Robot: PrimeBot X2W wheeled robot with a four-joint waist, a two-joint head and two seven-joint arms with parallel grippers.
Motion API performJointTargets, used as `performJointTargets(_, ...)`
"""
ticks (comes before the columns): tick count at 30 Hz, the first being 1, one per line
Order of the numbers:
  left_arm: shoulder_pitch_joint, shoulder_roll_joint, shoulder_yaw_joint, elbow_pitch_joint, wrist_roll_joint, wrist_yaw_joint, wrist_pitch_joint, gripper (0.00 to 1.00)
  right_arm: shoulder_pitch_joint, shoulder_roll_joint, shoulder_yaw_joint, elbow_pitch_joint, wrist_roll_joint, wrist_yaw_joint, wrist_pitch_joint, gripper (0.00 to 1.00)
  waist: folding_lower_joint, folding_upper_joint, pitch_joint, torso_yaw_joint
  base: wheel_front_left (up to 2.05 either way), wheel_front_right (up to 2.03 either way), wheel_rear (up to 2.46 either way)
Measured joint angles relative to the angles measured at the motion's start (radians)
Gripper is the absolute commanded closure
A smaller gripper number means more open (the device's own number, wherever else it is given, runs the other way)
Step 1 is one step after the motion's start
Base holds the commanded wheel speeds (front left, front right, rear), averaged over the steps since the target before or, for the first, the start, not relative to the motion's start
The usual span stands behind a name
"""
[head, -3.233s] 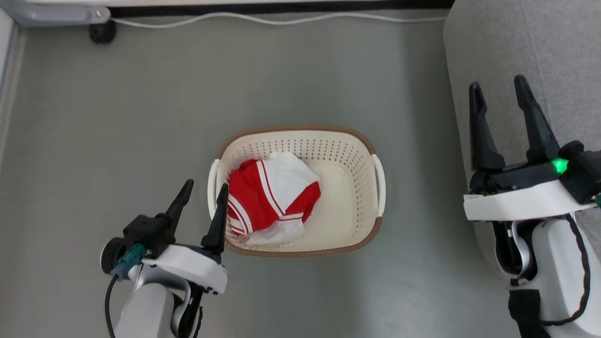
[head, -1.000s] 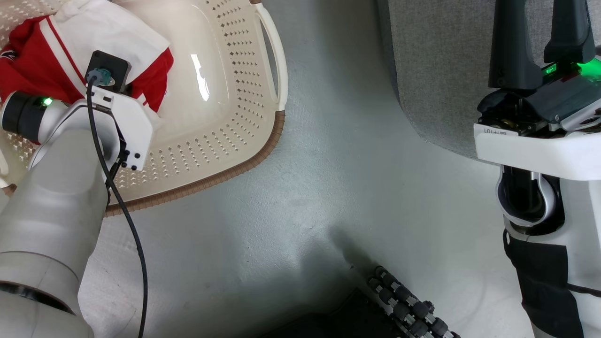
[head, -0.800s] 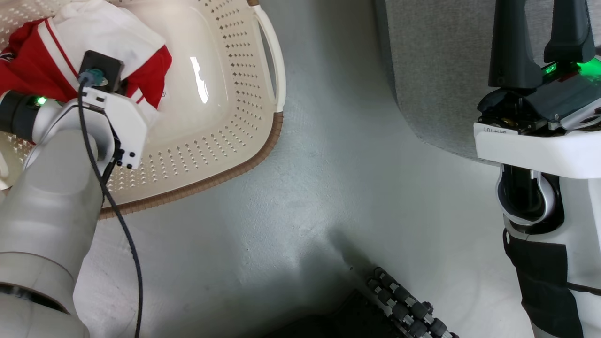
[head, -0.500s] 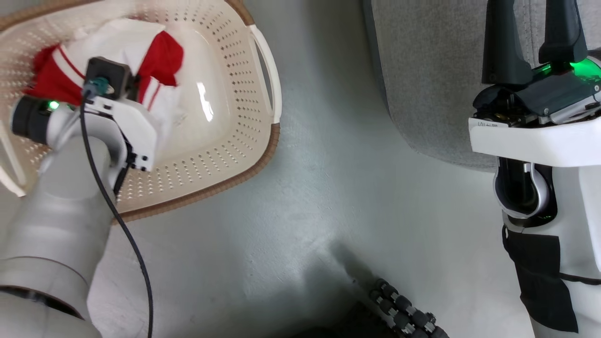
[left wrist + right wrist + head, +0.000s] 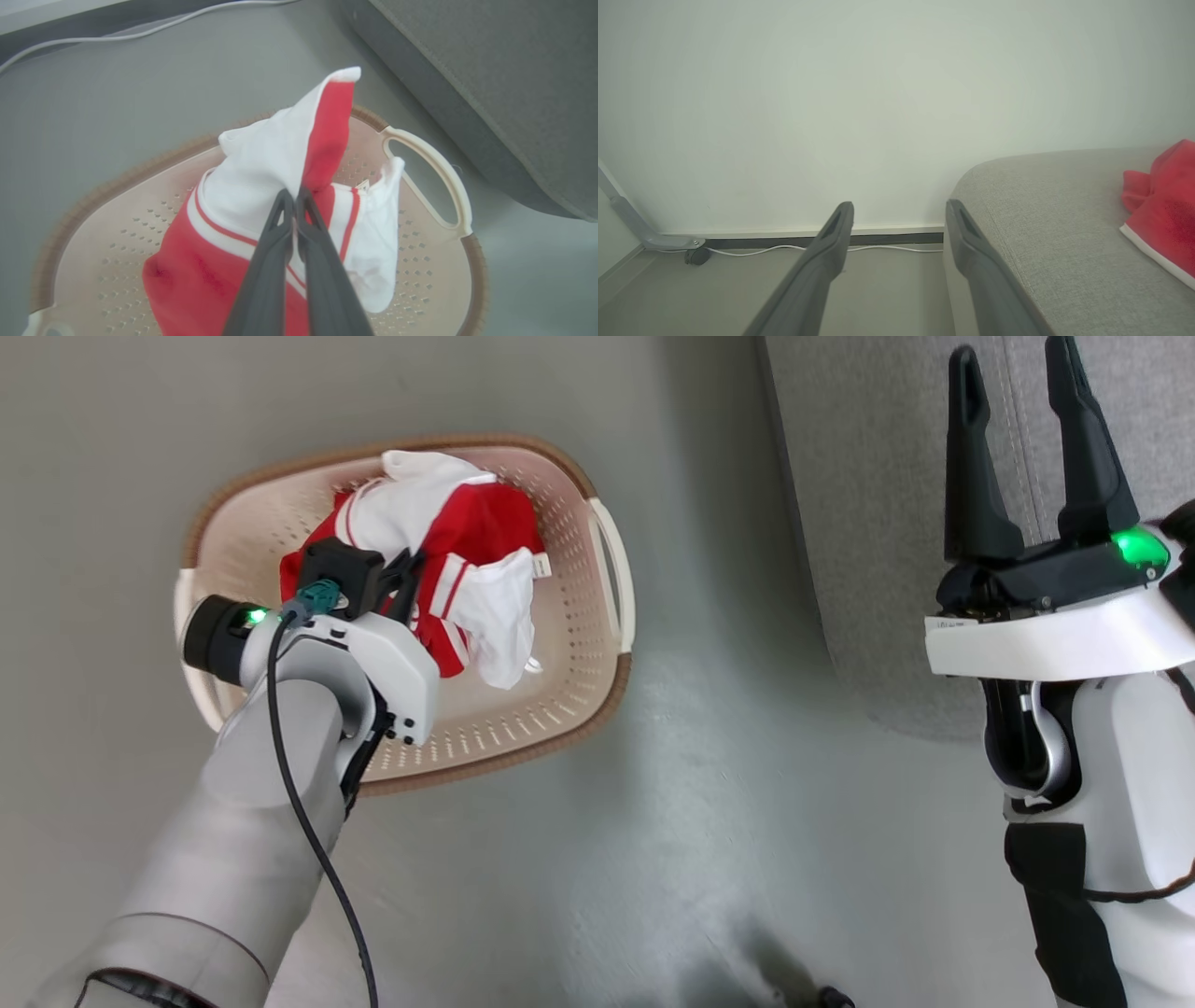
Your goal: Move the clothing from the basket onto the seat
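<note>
Left end effector [image 5: 294,198] pinched shut on red-white garment [image 5: 261,182]; cloth bunched into peak, lower folds inside basket [image 5: 485,761]. Basket cream, perforated, brown rim, on floor [image 5: 709,803] beside grey seat [image 5: 868,476]. Right end effector [image 5: 1013,359] spread wide, empty. Second red garment [image 5: 1164,205] lies on seat.

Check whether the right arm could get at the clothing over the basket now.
Probably not: the left gripper is shut on the clothing above the basket; the right gripper sits open off by the seat.

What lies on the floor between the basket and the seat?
Nothing: in the head view, bare grey floor separates the basket from the seat.
</note>
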Motion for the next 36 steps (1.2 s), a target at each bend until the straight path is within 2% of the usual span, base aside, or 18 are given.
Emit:
performJointTargets(14,0.183,-0.025,0.089,-0.373,0.047,-0.001,-0.001,1.00,0.148,0.000,-0.070,0.129,-0.088,0.000,0.000,0.00,0.0000,0.0000,-0.249,0.122,0.00,0.00,0.00)
performJointTargets(20,0.250,-0.031,0.115,-0.493,0.072,-0.018,-0.001,1.00,0.204,0.000,-0.084,0.170,-0.106,0.000,0.000,0.00,-0.0001,0.0000,-0.349,0.167,0.00,0.00,0.00)
performJointTargets(30,0.293,-0.028,0.137,-0.660,0.083,-0.028,-0.001,1.00,0.294,0.000,-0.091,0.210,-0.111,0.000,0.000,0.00,-0.0001,0.0001,-0.486,0.212,0.00,0.00,0.00)
performJointTargets(36,0.292,-0.008,0.137,-0.775,0.084,-0.028,0.015,1.00,0.318,0.001,-0.100,0.222,-0.111,0.000,0.000,0.00,0.0000,0.0000,-0.521,0.231,0.00,0.00,0.00)
